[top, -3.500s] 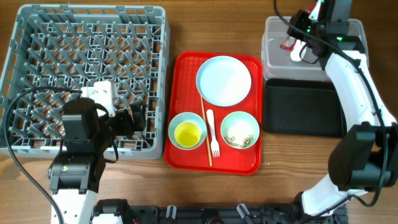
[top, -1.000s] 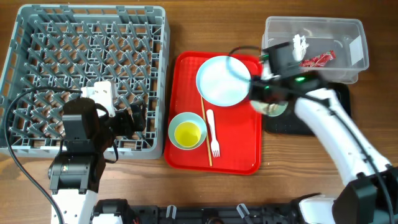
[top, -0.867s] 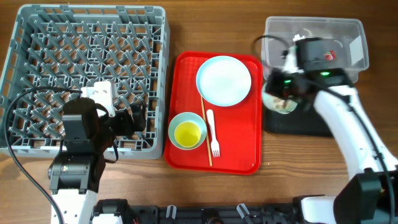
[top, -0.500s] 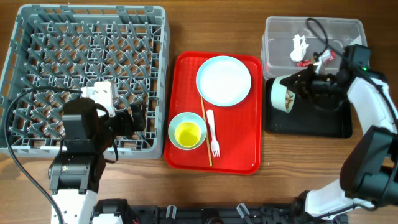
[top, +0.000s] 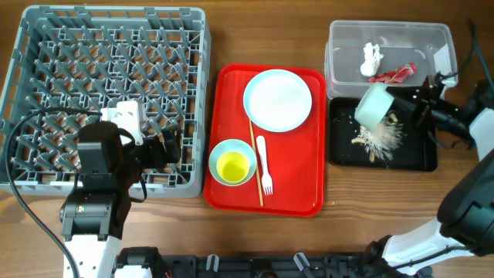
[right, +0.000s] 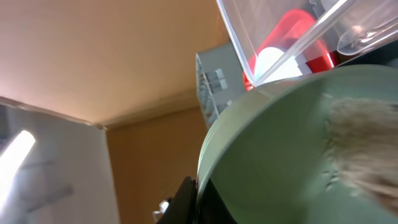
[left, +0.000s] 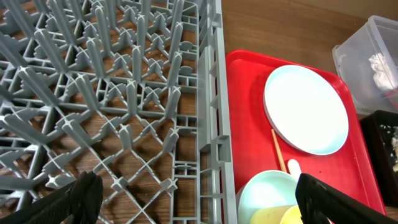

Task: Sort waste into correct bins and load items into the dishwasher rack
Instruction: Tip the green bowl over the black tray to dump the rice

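Observation:
My right gripper (top: 400, 102) is shut on the rim of a pale blue-green bowl (top: 374, 104), tipped on its side over the black tray (top: 413, 158). Rice-like scraps (top: 378, 139) lie spilled on that tray. In the right wrist view the bowl (right: 292, 155) fills the lower right of the frame, scraps (right: 364, 143) cling inside it, and a finger (right: 185, 200) presses its rim. The clear tub (top: 390, 31) holds the red wrapper (top: 392, 74) and white scrap (top: 371, 55). My left gripper (left: 205, 199) hangs open over the grey rack (left: 124, 93), holding nothing.
The red tray (top: 231, 85) carries the white plate (top: 278, 100), a second bowl (top: 224, 150) with the yellow cup (top: 232, 165) in it, the white fork (top: 265, 166) and the chopstick (top: 254, 158). The rack (top: 108, 46) fills the left of the table.
The right gripper has carried the bowl to the right over the black tray and tipped it further. Scraps now lie on the tray. The left arm has not moved.

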You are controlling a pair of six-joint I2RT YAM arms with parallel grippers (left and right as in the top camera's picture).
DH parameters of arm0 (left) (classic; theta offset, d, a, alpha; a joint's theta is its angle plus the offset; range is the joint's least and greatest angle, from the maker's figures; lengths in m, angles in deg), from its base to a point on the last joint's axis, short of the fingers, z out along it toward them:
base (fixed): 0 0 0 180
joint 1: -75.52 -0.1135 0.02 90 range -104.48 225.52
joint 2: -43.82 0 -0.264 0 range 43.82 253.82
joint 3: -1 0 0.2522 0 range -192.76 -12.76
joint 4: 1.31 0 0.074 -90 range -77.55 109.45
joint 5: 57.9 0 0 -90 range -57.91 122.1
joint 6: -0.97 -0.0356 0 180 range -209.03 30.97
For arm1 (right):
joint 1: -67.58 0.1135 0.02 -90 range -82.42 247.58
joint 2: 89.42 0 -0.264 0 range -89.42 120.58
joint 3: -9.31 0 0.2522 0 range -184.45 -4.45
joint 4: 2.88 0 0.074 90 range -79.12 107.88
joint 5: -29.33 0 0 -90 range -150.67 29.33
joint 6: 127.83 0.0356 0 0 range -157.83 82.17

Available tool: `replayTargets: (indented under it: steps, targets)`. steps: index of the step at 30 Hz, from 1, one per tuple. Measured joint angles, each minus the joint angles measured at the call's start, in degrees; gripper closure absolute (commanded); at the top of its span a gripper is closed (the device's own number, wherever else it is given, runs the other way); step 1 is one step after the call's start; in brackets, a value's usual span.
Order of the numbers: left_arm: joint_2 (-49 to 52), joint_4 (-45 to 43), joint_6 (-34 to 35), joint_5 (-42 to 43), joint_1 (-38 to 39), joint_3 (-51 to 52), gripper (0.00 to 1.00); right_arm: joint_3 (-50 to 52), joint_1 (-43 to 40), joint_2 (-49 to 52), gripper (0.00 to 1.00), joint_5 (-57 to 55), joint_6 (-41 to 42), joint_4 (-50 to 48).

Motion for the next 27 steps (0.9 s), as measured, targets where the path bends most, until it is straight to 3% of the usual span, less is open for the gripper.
replayTargets:
  steps: [9, 21, 25, 27]
  targets:
    - [0.0, 0.0, 0.0, 0.0, 0.0, 0.0, 0.00, 0.0, -1.8, 0.2, 0.96, 8.6, 7.4, -0.5]
    - [0.0, 0.0, 0.0, 0.0, 0.0, 0.0, 0.00, 0.0, -1.8, 0.2, 0.96, 9.2, 9.4, -2.7]
    - [0.0, 0.0, 0.0, 0.0, 0.0, 0.0, 0.00, 0.0, -1.7, 0.2, 0.96, 1.3, 9.3, -1.7]
    - [0.0, 0.0, 0.0, 0.0, 0.0, 0.0, 0.00, 0.3, -1.0, 0.2, 0.96, -2.8, 5.1, -0.3]
